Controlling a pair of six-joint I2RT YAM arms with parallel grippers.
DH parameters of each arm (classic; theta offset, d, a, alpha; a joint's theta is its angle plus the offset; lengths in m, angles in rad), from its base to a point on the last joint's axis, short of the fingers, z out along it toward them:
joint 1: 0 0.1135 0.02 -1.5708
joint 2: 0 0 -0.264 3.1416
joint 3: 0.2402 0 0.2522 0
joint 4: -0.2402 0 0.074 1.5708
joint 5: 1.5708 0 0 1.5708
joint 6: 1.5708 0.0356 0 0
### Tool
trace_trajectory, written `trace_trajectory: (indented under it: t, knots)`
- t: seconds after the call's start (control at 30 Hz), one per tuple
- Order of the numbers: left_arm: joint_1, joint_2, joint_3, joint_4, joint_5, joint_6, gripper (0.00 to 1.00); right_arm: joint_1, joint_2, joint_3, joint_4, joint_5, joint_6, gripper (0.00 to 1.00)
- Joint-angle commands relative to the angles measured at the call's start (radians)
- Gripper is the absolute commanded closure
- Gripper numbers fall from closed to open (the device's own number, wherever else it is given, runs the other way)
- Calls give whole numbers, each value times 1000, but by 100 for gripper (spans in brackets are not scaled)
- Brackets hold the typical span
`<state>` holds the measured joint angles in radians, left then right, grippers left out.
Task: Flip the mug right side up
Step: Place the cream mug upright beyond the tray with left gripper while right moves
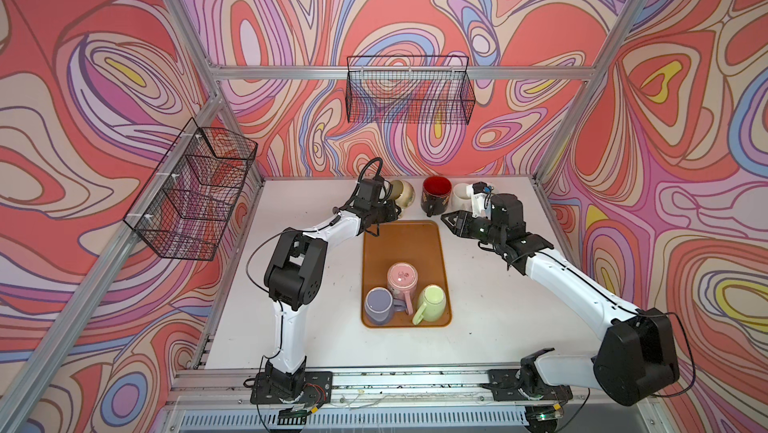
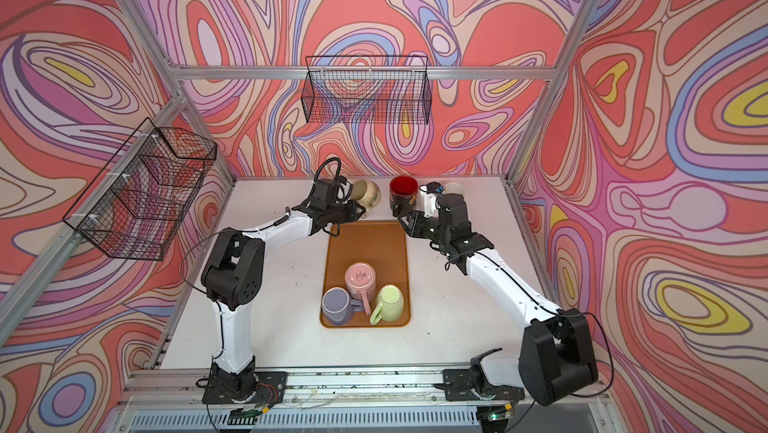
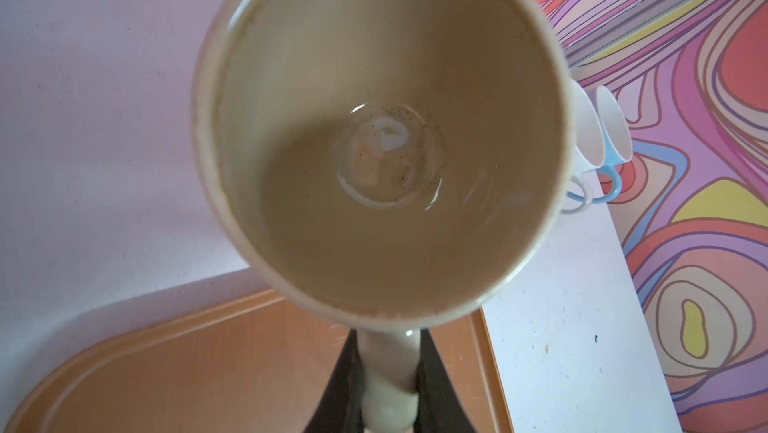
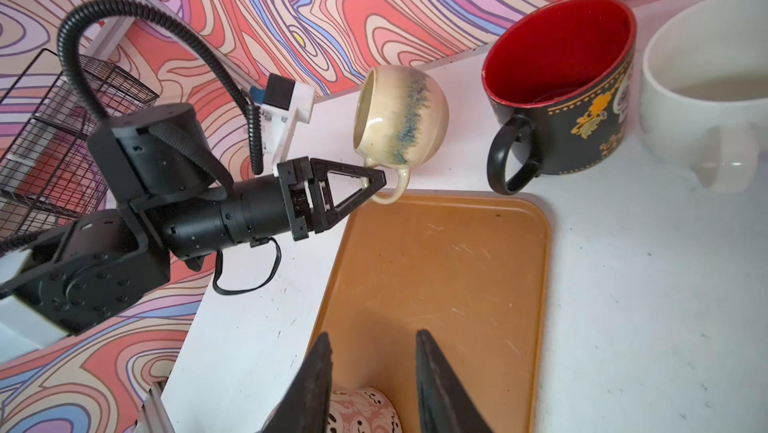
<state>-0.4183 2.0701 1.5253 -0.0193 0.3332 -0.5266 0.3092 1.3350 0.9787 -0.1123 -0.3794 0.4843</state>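
Your left gripper is clamped on the handle of the cream mug. The mug is tipped on its side just past the tray's far end, close to the back wall. Beside it, a black mug and a white mug stand upright; the black one's gold print is too blurred to read. Your right gripper hovers over the tray, jaws apart, empty. A pink mug, a purple mug and a green mug crowd the near end. Bare table lies left.

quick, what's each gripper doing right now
left gripper: closed on the cream mug, by its handle
right gripper: open, holding nothing
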Motion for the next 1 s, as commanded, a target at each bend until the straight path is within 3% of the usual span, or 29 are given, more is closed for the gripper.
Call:
trace_trajectory:
  t: [0.0, 0.97]
  knots:
    - [11, 22, 112, 7, 13, 80, 100, -5, -5, -14, -25, 26, -21, 65]
    - [-53, 244, 417, -236, -153, 263, 100, -7, -84, -48, -36, 87, -34, 65]
